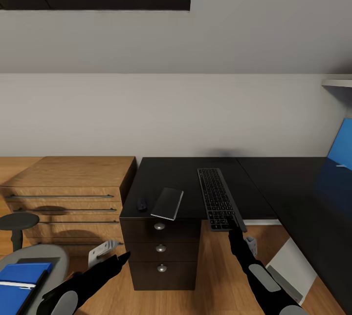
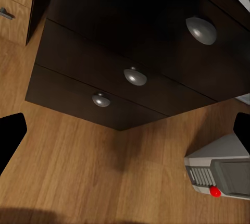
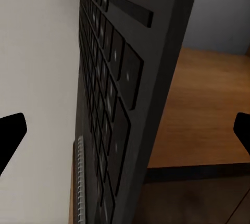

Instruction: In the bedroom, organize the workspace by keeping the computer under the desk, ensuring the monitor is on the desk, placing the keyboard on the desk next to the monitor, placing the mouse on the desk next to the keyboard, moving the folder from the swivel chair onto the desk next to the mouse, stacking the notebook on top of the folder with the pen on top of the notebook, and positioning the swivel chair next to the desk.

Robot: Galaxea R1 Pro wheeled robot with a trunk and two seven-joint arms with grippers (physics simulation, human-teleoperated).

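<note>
Keyboard lies on the desk, long axis running front to back, near end overhanging the front edge. Right gripper is at that overhanging end; in the right wrist view the fingers stand wide apart with the keyboard between them, no contact visible. Left gripper is low in front of the drawer unit, fingers spread, holding nothing. Notebook lies on the desk left of the keyboard, small dark mouse just beside it. Folder sits on the chair seat, lower left. Computer is on the floor beside the drawers. Dresser stands left of the desk.
</note>
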